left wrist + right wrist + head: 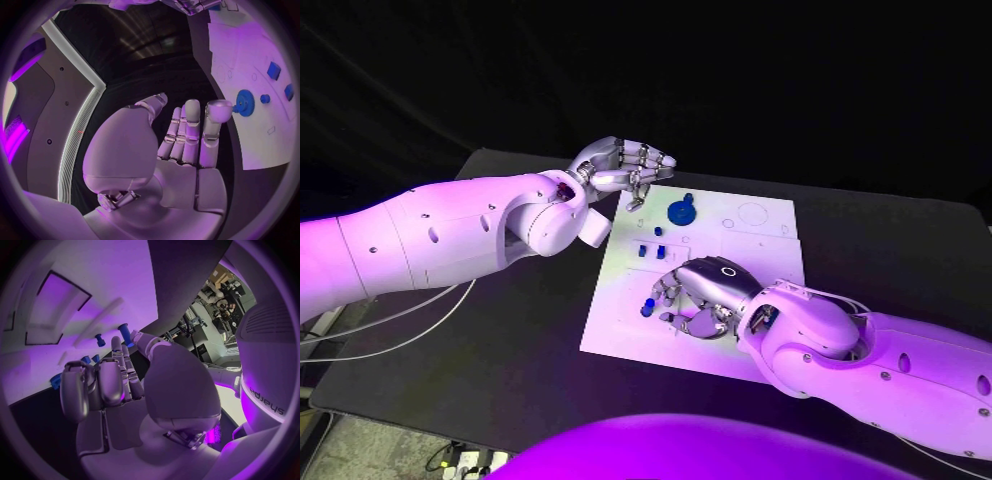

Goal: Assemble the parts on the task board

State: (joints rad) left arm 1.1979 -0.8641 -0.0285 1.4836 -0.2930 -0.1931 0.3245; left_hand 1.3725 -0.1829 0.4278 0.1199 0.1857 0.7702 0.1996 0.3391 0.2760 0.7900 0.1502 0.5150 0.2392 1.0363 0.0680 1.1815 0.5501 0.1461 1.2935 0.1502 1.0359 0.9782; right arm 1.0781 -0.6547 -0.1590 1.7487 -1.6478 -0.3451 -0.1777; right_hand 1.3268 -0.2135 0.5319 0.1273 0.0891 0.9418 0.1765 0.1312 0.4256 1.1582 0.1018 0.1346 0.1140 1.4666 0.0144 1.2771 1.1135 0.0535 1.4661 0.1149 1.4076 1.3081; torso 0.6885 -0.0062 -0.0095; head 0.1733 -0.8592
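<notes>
Head view: right hand (708, 297) low over task board (762, 245), fingers curled above small blue part (649, 309) at near-left of the board; nearer to it than left hand (625, 168), raised off the far-left corner, fingers loosely bent, empty. Blue gear (681, 212) flat, just beside that hand.

Left wrist view: fingers loosely bent, holding nothing; gear (245, 103) ahead of fingertips.

Right wrist view: blue peg (123, 332) upright just beyond fingertips (116, 342); possibly touched, grip unclear.
</notes>
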